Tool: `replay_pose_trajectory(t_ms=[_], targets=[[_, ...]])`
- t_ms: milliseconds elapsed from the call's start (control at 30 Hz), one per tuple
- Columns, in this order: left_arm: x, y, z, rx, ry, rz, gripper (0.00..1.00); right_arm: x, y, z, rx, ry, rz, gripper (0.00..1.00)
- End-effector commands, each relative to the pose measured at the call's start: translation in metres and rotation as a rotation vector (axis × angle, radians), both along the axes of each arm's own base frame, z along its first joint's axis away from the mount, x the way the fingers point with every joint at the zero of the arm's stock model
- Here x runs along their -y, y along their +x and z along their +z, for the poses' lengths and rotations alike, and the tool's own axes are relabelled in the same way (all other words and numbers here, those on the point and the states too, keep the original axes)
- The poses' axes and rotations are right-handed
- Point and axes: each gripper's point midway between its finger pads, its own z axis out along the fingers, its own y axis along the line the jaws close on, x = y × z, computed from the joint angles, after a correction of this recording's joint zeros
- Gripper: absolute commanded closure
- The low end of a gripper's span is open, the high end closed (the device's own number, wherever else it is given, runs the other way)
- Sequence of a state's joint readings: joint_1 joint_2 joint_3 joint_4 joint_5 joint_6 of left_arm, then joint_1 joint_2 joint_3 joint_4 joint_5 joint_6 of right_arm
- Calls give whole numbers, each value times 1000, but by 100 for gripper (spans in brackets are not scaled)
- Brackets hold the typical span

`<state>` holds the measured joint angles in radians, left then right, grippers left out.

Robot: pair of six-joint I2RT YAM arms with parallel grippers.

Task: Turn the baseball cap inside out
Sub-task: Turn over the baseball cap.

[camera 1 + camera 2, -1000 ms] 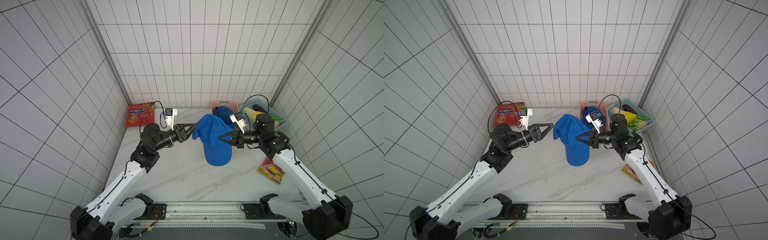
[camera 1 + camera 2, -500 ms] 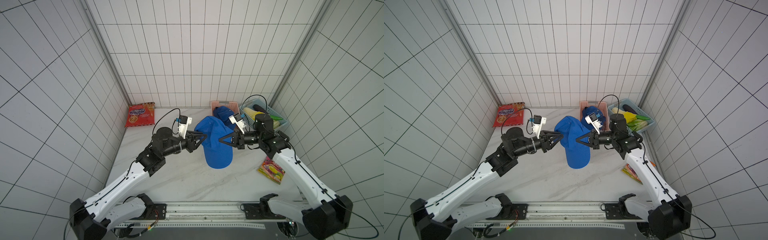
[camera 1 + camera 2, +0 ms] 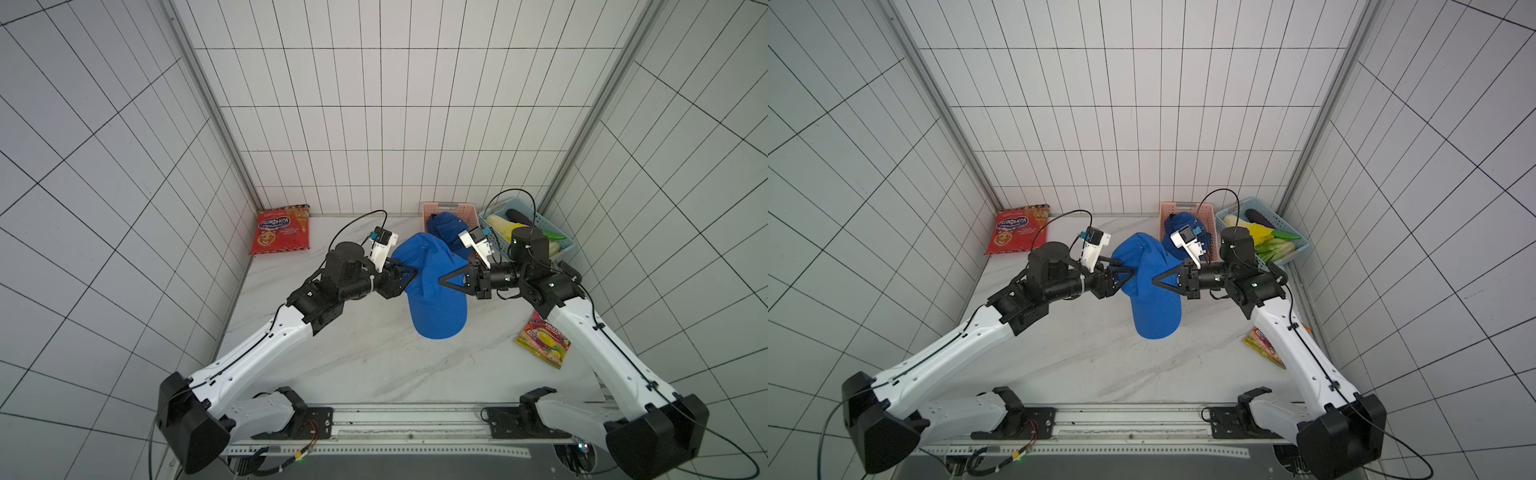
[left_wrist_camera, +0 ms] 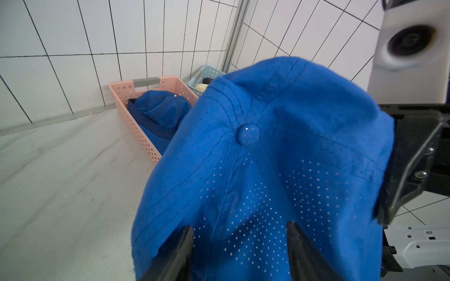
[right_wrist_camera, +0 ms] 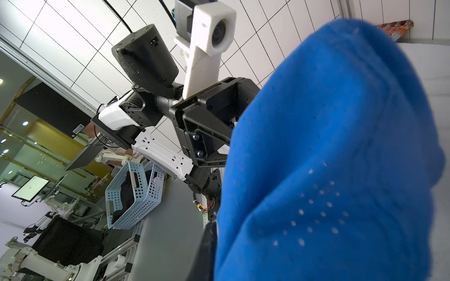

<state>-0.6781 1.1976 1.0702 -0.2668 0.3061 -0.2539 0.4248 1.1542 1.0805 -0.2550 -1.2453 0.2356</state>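
White marble table [image 3: 374, 365] is walled by white tiles. Nearest, at 4 o'clock, a packet [image 3: 542, 345] is laid flat. At the centre the cap [image 3: 436, 307] is held off the table with its top button showing outside. Its 3 o'clock edge is clamped by the right gripper [image 3: 444, 283]. The left gripper [image 3: 409, 272] is set at its 9 o'clock side, fingers [image 4: 180, 253] spread apart, fabric between them. Farthest, a red bag [image 3: 281, 229] is seen at 11 o'clock. A second cap [image 3: 446, 226] is kept in a pink basket [image 3: 446, 205] at 12 o'clock, and vegetables [image 3: 1275, 248] fill a blue basket [image 3: 1292, 254] at 1 o'clock.
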Motion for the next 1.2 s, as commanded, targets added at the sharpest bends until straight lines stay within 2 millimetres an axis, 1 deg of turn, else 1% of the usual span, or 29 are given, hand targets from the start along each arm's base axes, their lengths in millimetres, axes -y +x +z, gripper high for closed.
replay_pose_trajectory(t_ms=[0,67,200,267,333,367,433,533,633,667,733,767,867,900,933,967,1033,1100,1167], targets=[[2,2,5,-6,-1,1,39,3,-8,23,71,36,23,100],[5,4,3,-16,-5,2,41,3,-8,22,71,36,22,100],[15,6,3,-50,-48,-21,53,3,-7,20,67,33,20,100],[20,6,1,-76,-65,-39,58,3,-7,21,72,32,16,100],[24,5,-1,-98,-75,-56,65,4,-7,20,73,30,11,100],[25,4,-1,-103,-79,-62,69,4,-7,20,74,29,9,100],[24,3,1,-102,-83,-62,81,4,-7,19,77,26,5,100],[14,5,13,-67,-100,-5,100,5,-4,15,77,17,-9,100],[-8,11,33,-21,-164,100,100,8,0,9,70,9,-30,100],[-17,11,45,-3,-212,115,100,10,3,7,70,5,-43,100],[-36,11,61,14,-331,138,100,13,8,2,63,-1,-66,100],[-43,8,76,33,-413,126,100,15,10,1,60,0,-73,100],[-62,-3,94,56,-568,67,100,17,16,-1,45,11,-94,100],[-64,-11,104,75,-612,20,100,17,17,-3,34,15,-98,100],[-65,-16,109,83,-637,-18,100,18,19,-3,31,20,-104,100],[-63,-23,112,77,-654,-57,100,18,20,-3,26,26,-108,100],[-60,-29,109,48,-660,-105,100,19,22,-4,18,36,-119,100],[-62,-29,102,23,-684,-100,100,21,24,-3,17,48,-131,100],[-69,-22,85,-7,-715,-42,100,23,25,-2,20,52,-142,100]])
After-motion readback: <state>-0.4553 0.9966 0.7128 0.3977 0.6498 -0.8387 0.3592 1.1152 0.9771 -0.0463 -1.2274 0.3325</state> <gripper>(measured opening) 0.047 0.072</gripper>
